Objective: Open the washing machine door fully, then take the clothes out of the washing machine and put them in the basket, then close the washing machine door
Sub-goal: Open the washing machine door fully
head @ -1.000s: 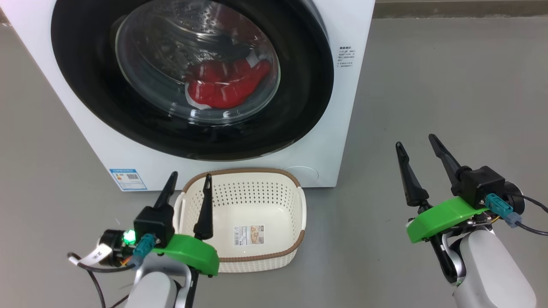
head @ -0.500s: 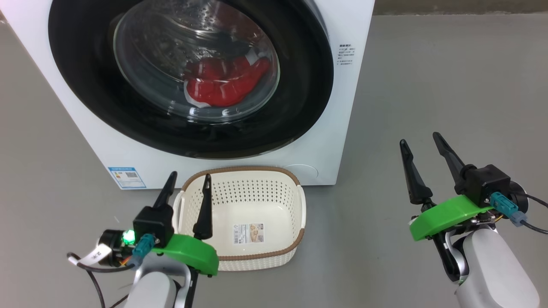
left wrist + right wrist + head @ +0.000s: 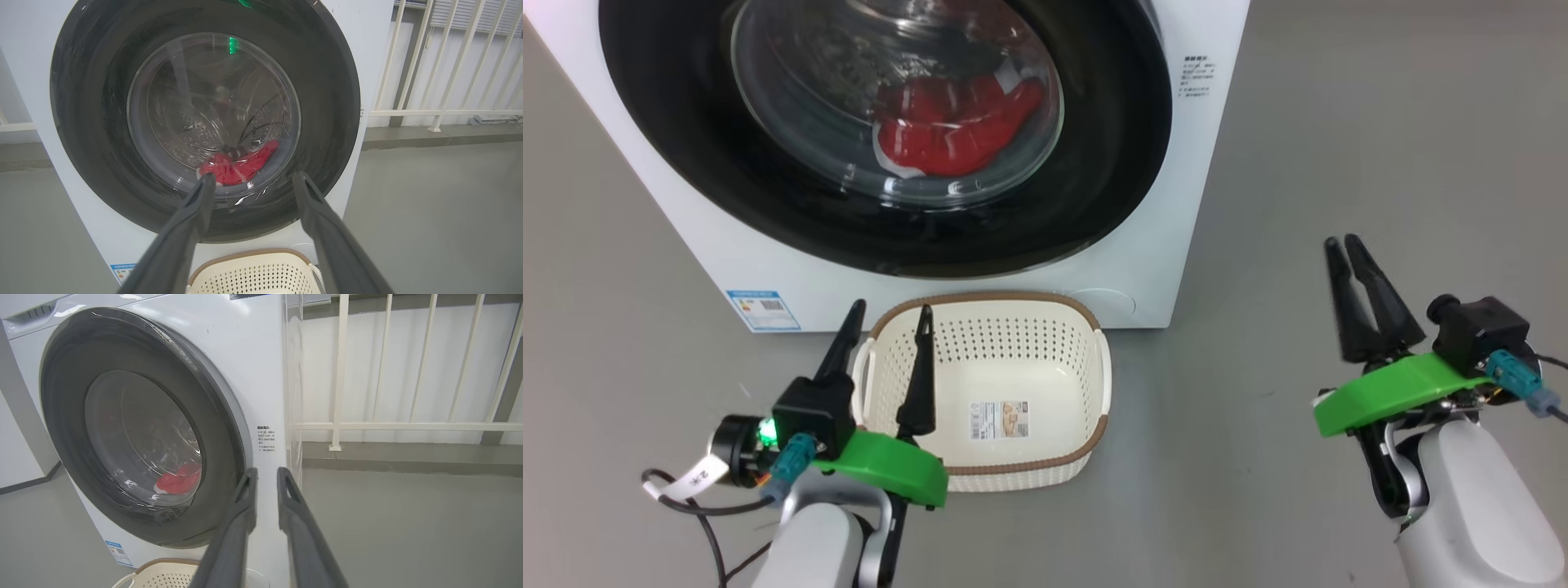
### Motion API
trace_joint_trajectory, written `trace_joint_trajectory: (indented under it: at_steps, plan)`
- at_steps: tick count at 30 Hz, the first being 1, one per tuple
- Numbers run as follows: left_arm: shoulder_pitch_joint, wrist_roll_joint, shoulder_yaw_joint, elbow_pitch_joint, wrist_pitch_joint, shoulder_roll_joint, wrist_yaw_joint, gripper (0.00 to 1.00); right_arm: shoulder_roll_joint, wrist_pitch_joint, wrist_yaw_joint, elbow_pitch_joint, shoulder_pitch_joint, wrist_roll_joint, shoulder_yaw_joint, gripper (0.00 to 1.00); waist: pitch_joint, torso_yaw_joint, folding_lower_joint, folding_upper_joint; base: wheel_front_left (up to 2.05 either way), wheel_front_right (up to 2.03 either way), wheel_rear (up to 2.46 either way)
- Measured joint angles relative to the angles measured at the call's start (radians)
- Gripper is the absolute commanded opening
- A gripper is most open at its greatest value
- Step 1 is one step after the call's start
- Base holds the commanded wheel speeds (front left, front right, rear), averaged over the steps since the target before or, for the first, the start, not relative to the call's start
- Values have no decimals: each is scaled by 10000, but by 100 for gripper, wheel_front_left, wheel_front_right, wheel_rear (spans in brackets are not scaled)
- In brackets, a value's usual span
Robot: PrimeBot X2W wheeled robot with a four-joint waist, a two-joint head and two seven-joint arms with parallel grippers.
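Washing machine door (image 3: 1111,122) is shut ahead of both grippers, clothes (image 3: 964,131) behind its glass. Your left gripper (image 3: 890,307) hangs wide open and empty over the basket (image 3: 1013,299), placed below to catch them. Your right gripper (image 3: 1343,240), fingers nearly together and empty, looks slimmed to hook the door's edge.

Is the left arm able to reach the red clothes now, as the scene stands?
Probably not. The washing machine door looks shut, so the clothes lie behind its glass window. The left gripper is open near the basket; the door must open first.
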State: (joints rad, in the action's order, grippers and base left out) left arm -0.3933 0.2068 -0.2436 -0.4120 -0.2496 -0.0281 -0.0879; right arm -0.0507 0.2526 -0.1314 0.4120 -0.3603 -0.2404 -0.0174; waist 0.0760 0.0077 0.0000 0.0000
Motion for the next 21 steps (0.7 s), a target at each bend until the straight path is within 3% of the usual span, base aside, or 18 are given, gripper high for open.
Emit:
trace_joint_trajectory:
  at_steps: [11, 21]
  plan:
    - [-24, -4, -575, 1131, -2, -21, -10, 100, -15, 0, 0, 301, -1030, -2073, 0, 0, 774, 225, 0, 0, 0, 0, 0]
    - [-62, -4, -905, 1958, -4, -48, -188, 100, -42, 29, 0, 976, -2101, -5488, 353, 0, 1456, 482, 0, 1, 0, 0, 0]
